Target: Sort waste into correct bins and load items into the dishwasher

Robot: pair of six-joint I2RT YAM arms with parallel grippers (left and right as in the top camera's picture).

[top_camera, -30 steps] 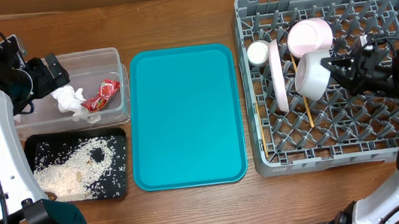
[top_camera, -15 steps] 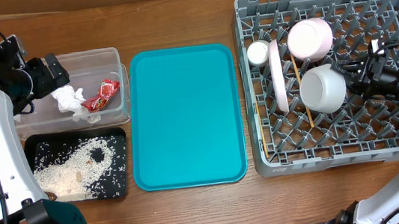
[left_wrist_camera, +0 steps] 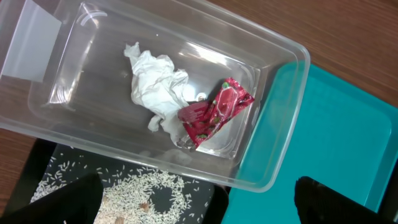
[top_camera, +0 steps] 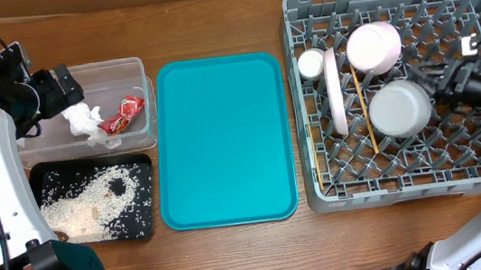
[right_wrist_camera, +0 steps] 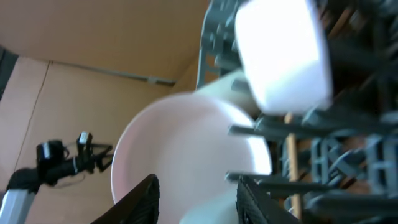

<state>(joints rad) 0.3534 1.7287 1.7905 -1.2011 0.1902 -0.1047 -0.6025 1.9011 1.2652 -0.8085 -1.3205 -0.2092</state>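
The small white bowl (top_camera: 399, 109) is no longer gripped. A second ago it was held tilted by the right end effector (top_camera: 439, 85); now it is laid in the grey dish rack (top_camera: 410, 184), just beside the pink plate (top_camera: 336, 92) that stands on edge, and near the pink bowl (top_camera: 374, 45). The right end effector has been drawn back toward the right side of the rack, and its jaws are seen partly spread with nothing held between them. The loading of this bowl is therefore judged to be done. From above, the bowl is seen as a full circle, so its axis is close to upright; whether the mouth is turned up or down cannot be told. The chopsticks (top_camera: 364, 112) beside it are laid with their long axis from the far side to the near side of the rack. The left end effector (top_camera: 61, 88) is held wide open over the clear tub (top_camera: 138, 69), in which the tissue (top_camera: 85, 123) and the red wrapper (top_camera: 125, 114) are lying.
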